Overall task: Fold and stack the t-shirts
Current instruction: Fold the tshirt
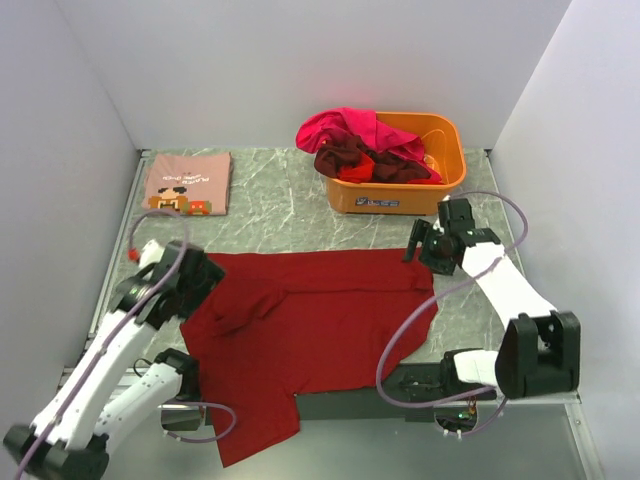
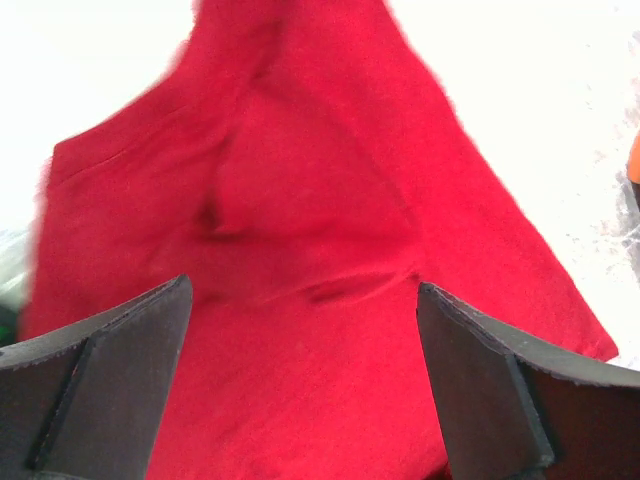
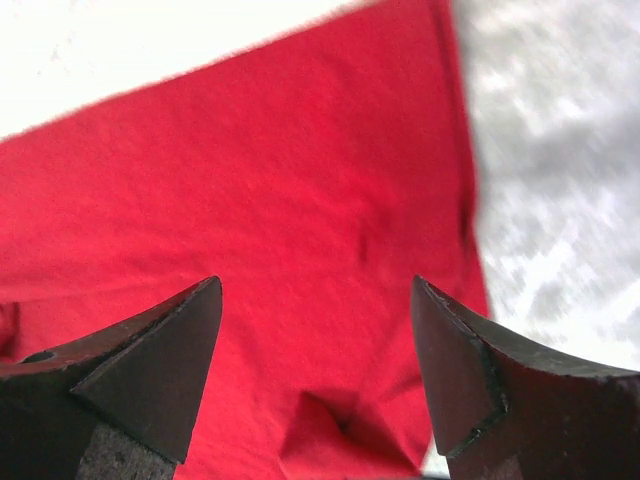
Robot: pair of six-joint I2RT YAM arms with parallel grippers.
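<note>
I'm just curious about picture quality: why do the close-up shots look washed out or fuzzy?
Left wrist view: surroundings of the red shirt are blown out white. Right wrist view: upper left overexposed, marble table blurred. Top view: evenly lit, sharp.

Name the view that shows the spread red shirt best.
Top external: nearly the whole red shirt shows, spread out. The two wrist views catch only close patches of its cloth.

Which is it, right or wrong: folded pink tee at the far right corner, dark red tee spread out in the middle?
Wrong: the top external view shows the folded pink tee at the far left corner. The dark red tee is spread out in the middle.
</note>
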